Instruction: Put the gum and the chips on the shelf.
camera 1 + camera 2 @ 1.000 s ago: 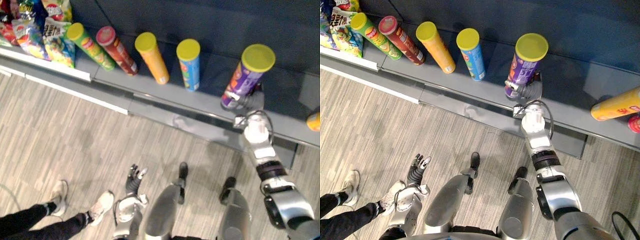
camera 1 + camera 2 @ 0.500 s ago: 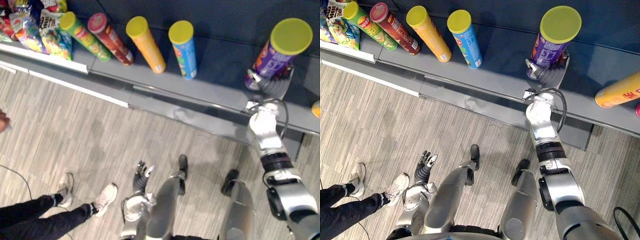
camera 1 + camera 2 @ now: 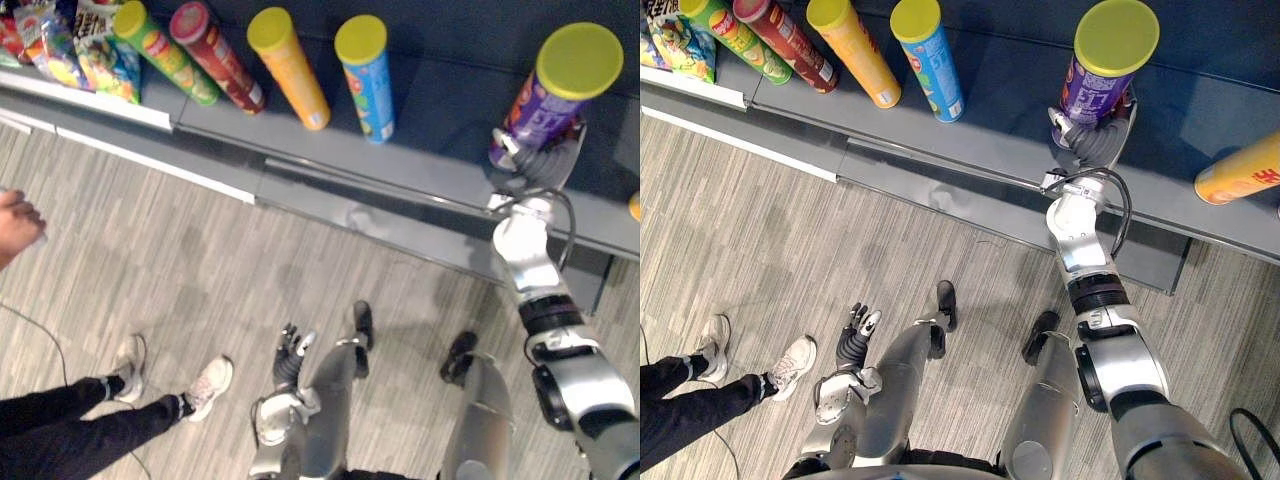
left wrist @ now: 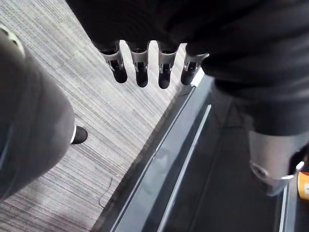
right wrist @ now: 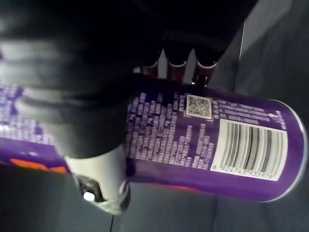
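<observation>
The long grey shelf (image 3: pixel 990 110) bears my purple chips can (image 3: pixel 1092 88), upright near its front edge, with my right hand (image 3: pixel 1087 146) curled round its lower part. I judge it light and stiff but slick-sided and easy to dent, so a gentle wrap low on the body suits it. I count six cans: this one, four other cans (image 3: pixel 290 65) in a row, and one orange can (image 3: pixel 1240 170) far right. The snack bags (image 3: pixel 95 55) are too bunched to count. My left hand (image 3: pixel 854 336) hangs low, fingers loosely straight.

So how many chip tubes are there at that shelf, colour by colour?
Green tube: 1
Red tube: 1
Orange tubes: 2
Blue tube: 1
Purple tube, gripped by the right hand: 1
Total: 6
</observation>
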Controlling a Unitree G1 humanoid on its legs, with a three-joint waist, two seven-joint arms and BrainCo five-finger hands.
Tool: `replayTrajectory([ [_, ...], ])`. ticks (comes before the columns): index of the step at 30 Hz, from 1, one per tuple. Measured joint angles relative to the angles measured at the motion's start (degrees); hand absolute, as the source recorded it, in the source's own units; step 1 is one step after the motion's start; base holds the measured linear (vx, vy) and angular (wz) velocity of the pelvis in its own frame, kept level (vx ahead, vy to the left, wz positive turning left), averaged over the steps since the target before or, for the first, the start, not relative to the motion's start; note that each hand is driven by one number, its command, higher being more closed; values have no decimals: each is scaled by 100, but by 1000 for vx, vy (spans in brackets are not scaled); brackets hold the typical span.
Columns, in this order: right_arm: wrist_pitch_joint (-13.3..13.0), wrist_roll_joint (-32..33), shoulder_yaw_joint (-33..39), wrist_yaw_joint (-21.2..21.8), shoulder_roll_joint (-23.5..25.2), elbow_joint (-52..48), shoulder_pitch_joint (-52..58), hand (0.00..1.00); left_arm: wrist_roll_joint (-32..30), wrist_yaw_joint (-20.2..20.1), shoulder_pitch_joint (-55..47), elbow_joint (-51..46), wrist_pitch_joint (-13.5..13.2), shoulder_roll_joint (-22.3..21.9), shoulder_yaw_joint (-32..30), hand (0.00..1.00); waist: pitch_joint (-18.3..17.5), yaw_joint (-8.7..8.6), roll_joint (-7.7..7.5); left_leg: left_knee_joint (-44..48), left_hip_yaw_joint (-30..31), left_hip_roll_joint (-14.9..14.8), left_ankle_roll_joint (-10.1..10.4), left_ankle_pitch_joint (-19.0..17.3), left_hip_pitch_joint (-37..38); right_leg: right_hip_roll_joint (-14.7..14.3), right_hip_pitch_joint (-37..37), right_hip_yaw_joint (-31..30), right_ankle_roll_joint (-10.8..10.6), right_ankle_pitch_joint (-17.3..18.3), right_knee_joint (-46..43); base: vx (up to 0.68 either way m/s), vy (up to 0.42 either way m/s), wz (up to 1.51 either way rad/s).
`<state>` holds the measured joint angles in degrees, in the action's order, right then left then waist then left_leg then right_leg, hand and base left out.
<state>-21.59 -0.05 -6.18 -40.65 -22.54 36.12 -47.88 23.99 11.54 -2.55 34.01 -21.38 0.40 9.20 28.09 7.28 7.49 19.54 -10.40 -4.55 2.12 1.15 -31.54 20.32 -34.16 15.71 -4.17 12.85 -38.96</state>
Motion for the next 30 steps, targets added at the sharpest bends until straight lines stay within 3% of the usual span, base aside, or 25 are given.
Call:
replayTrajectory([
  [18, -4, 4, -339, 212, -56, 760, -433, 100, 21, 68, 56, -99, -135, -27, -7, 0, 1, 138, 19, 408, 137, -120, 22, -78, -583, -57, -393, 85, 54, 30, -170, 7, -55, 1],
  [27, 17, -10, -344, -42, -252, 998, -629, 100, 237, 59, 101, -182, -156, -52, 59, 0, -4, 253, 69, 711, 143, -216, 24, -199, -915, -102, -681, 37, 110, 65, -352, 11, -58, -3],
  [30, 8, -10, -364, -64, -367, 1000, -702, 100, 245, 58, 135, -182, -168, -77, 73, 0, 15, 291, 149, 769, 153, -219, 22, -214, -975, -90, -737, 31, 125, 78, -418, -2, -53, 1],
])
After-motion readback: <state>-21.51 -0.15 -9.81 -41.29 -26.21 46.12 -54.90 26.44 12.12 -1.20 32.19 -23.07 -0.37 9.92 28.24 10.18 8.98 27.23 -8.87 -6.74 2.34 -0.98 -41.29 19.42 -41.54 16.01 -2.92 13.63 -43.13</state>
